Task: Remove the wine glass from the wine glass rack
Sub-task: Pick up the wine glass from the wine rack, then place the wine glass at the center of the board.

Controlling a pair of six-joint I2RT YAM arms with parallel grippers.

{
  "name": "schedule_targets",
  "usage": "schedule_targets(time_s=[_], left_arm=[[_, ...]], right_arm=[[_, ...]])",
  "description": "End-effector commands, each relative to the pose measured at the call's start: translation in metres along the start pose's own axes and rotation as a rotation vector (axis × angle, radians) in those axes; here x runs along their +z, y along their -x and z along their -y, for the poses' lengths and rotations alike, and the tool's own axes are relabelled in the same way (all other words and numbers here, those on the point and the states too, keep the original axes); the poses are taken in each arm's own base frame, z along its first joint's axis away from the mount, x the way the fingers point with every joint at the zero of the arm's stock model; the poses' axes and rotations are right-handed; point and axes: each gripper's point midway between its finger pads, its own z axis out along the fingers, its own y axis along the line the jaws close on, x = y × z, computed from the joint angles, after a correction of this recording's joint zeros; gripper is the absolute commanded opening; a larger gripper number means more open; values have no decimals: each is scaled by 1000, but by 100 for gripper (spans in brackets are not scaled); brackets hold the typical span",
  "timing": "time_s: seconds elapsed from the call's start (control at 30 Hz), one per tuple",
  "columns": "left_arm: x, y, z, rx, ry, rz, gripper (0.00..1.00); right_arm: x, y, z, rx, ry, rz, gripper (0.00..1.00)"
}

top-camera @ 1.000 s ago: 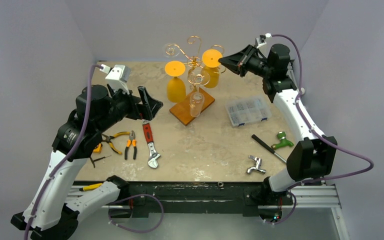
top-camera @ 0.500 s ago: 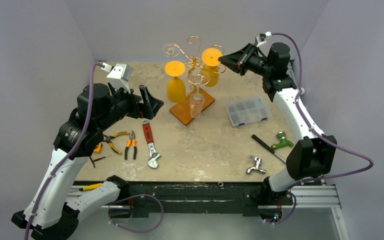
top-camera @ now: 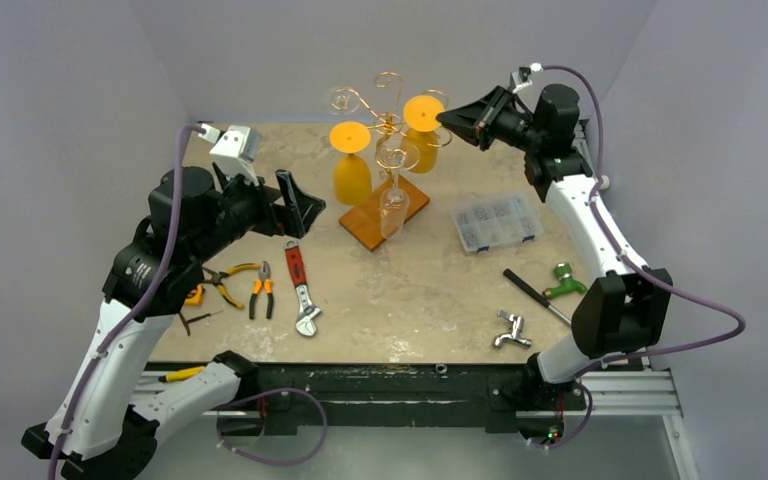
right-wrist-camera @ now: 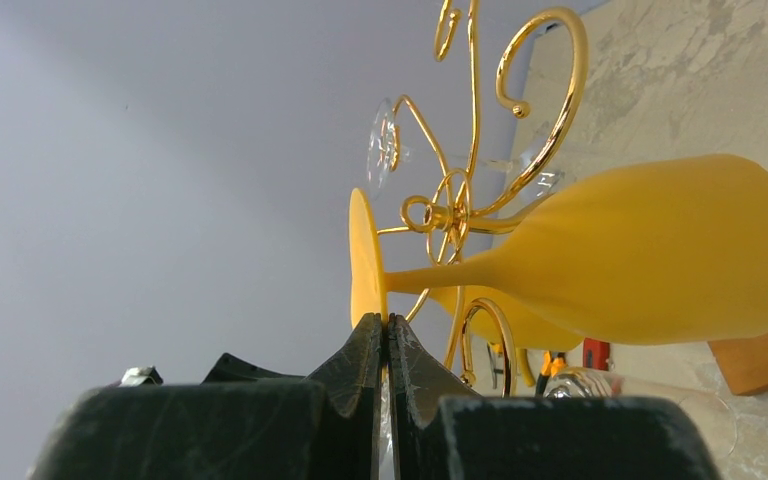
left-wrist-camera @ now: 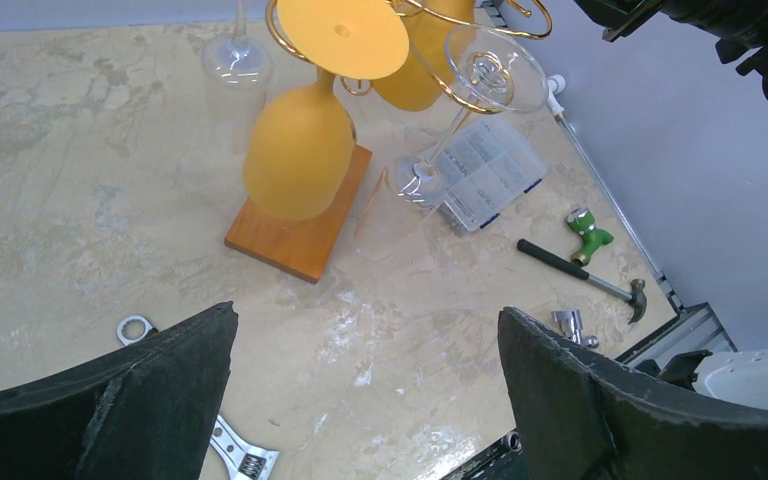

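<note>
Toward the back middle of the beige marbled worktop [top-camera: 430, 290]: tall golden wire wine glass rack on a wooden base [top-camera: 388, 122]. Hung upside down on the rack's left side, frosted orange wine glass [top-camera: 351, 180]; on its right rear, second orange wine glass [top-camera: 423, 113]; at its front, clear wine glass [top-camera: 393, 205]. Right of the rack, apart, clear plastic compartment box [top-camera: 497, 221]. Front-left of the rack, red-handled adjustable wrench [top-camera: 300, 288]; further left, orange-handled pliers [top-camera: 261, 290]. Front-right of the rack, past the box, black-handled hammer [top-camera: 532, 293].

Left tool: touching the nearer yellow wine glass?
Apart. Left wrist view: open left tool sits short of that yellow wine glass, bare table between.
</note>
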Motion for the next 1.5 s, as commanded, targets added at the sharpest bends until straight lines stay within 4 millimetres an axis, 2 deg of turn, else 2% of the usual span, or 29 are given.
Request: schedule_targets(time_s=[0.0,0.37,0.7,1.1,1.17,1.47], left_arm=[[-8,21,6,35,-16,69,100],[-14,22,5,36,-7,73,100],[-16,32,9,46,-16,89,100],[-17,38,18,35,-50,93,100],[-18,40,20,33,-58,91,100],[-21,44,27,30,-87,93,100]], right_arm=[[-7,6,-31,-66,67,13,0],[-11,17,-28,-63,54,41,0],[-21,32,-26,-59,31,82,0],[-47,46,-26,-65,2,149,0],[-58,57,-24,-68,-13,190,0],[-74,49,-26,-80,-24,221,0]])
